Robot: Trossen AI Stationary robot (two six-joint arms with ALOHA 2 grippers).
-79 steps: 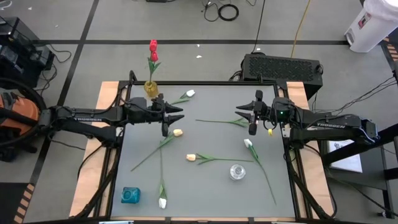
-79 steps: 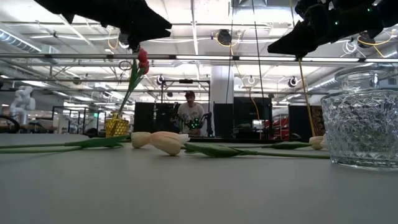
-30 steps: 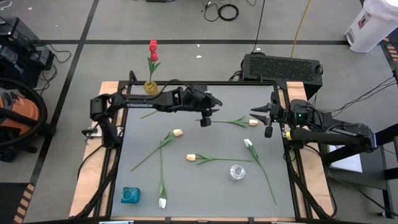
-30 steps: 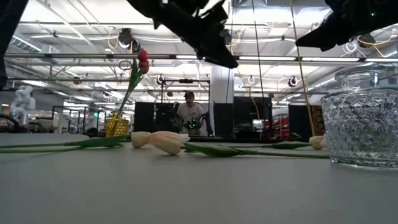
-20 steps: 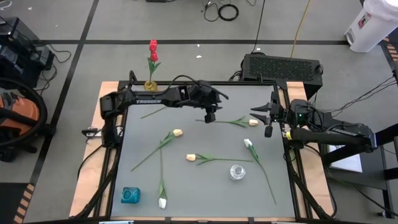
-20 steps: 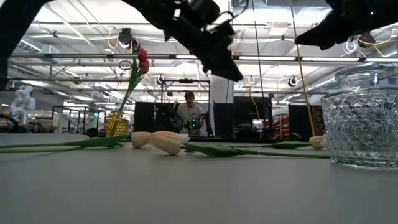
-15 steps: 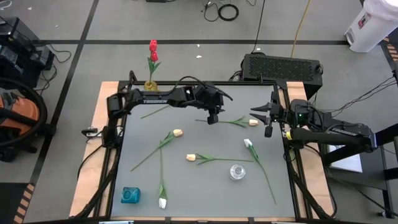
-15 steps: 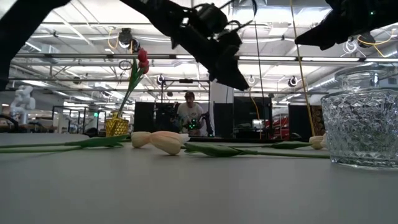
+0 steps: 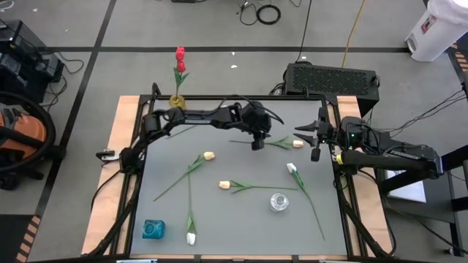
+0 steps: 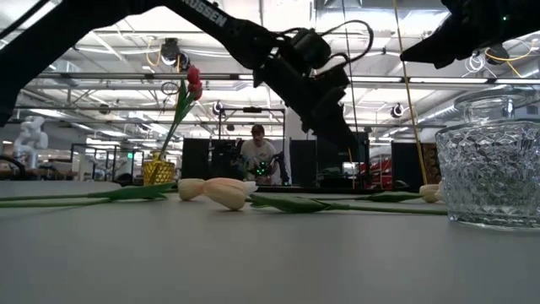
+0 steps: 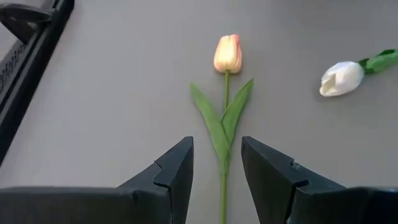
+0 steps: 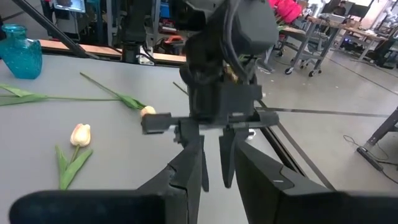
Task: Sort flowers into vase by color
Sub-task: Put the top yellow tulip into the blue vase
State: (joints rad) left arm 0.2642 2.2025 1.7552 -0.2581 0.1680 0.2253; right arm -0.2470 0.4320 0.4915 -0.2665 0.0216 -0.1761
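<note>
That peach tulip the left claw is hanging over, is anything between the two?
Nothing visible. The left gripper is open above the peach tulip, its stem running below the fingers on bare table. A white tulip lies off to the side.

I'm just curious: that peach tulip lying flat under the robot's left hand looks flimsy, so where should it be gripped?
On the thin stem just below the leaves, coming straight down from above. The peach tulip lies flat, and the open left hand is already lined up above its stem.
</note>
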